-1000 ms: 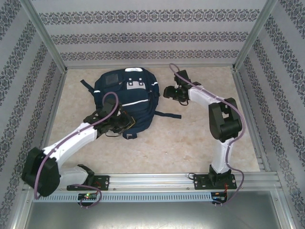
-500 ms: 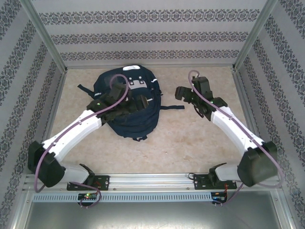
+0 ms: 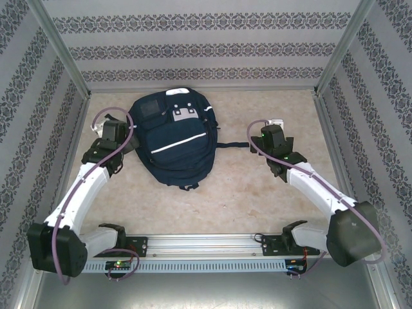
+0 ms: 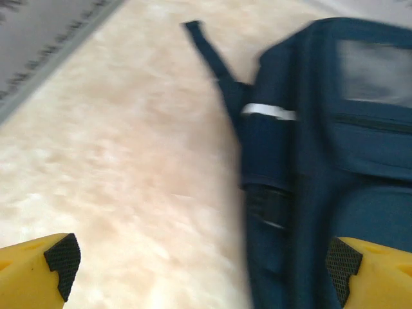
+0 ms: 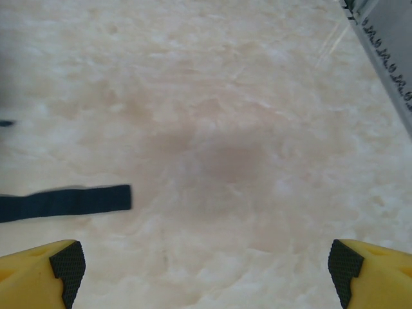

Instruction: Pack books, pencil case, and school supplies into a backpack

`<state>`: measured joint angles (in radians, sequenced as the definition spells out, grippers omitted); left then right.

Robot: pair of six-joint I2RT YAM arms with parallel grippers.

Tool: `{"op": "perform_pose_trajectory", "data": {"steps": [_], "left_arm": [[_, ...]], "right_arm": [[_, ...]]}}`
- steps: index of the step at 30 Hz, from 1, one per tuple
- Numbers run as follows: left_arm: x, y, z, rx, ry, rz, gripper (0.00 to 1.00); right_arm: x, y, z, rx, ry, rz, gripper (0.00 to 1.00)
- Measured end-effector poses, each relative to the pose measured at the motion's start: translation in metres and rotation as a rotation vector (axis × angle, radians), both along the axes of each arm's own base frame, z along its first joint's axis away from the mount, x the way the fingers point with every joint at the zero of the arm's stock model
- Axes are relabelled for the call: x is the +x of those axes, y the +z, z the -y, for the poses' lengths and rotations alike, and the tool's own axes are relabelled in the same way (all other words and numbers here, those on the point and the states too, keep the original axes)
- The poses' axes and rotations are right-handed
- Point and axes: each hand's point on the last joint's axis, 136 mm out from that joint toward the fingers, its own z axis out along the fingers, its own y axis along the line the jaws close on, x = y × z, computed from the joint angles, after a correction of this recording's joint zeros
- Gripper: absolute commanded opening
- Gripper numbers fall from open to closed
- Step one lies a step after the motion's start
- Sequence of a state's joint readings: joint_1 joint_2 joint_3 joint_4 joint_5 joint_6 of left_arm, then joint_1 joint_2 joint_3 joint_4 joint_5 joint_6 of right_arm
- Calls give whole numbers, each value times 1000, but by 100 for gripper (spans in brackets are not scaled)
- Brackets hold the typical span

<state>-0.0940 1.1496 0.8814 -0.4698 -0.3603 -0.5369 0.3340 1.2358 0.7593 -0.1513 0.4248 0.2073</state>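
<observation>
Top view: a navy blue backpack (image 3: pixel 175 138) lies flat on a pale marbled bench (image 3: pixel 257 187), in the upper middle of the frame, a little left of centre. Grey patches sit near its top edge and a thin white stripe (image 3: pixel 179 143) runs across its front. A strap (image 3: pixel 232 145) trails from its right side toward the right of the frame. The left fingers (image 3: pixel 111 127) are at the left of the frame, just beside the backpack's left edge and apart from it. The right fingers (image 3: pixel 270 130) are at the right of the frame, near the free end of that strap. Patterned walls (image 3: pixel 206 48) enclose the bench on three sides.

Left wrist view: the picture is blurred. Two yellow fingers with black pads sit in the bottom corners, spread wide, with nothing between them. The backpack covers the right half of the frame, showing a white stripe and a grey patch at the upper right. A thin dark strap runs from it toward the top centre. Bare bench covers the left half.

Right wrist view: the yellow fingers again sit in the bottom corners, spread wide and holding nothing. A dark blue strap end lies flat on the bench at the lower left. A strip of patterned wall crosses the upper right corner.
</observation>
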Motion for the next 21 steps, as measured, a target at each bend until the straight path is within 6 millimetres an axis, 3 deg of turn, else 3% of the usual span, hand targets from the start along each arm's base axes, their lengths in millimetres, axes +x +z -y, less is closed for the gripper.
{"op": "perform_pose_trajectory", "data": {"steps": [5,11,15,21], "left_arm": [[4,-57,-28,139,-4,-107,100],[29,-104,-23,192,-99,-101,100],[41,-117,-17,222,-177,-49,100],[57,-112,-2,235,-298,98,100]], "right_arm": [[8,-29,19,-71,-10,22,98],[27,-49,38,-80,4,81,98],[29,-58,40,-41,61,141,98],[29,-73,68,53,33,209,98]]}}
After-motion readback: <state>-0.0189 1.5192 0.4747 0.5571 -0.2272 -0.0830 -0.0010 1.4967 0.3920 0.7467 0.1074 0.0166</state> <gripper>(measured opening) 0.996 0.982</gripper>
